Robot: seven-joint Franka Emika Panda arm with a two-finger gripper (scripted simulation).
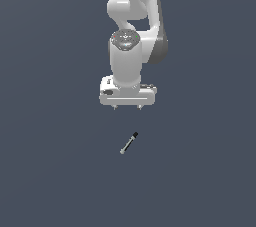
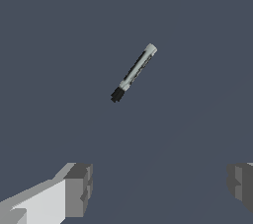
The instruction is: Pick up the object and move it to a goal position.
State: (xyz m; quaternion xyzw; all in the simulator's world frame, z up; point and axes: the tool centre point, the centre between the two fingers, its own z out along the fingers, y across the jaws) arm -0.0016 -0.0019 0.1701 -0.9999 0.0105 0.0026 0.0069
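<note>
The object (image 1: 128, 143) is a tiny thin pen-like stick with a grey shaft, a black end and a pale tip. It lies slantwise on the dark floor in the exterior view, below the arm's hand. In the wrist view the object (image 2: 133, 73) lies ahead of the fingers, apart from them. My gripper (image 1: 127, 107) hangs above the floor, wide open and empty. In the wrist view my gripper (image 2: 158, 188) shows one finger (image 2: 78, 190) and the other finger (image 2: 241, 182) far apart, with nothing between them.
The white arm (image 1: 131, 31) rises to the top of the exterior view. A plain dark grey floor (image 1: 50, 171) spreads all around.
</note>
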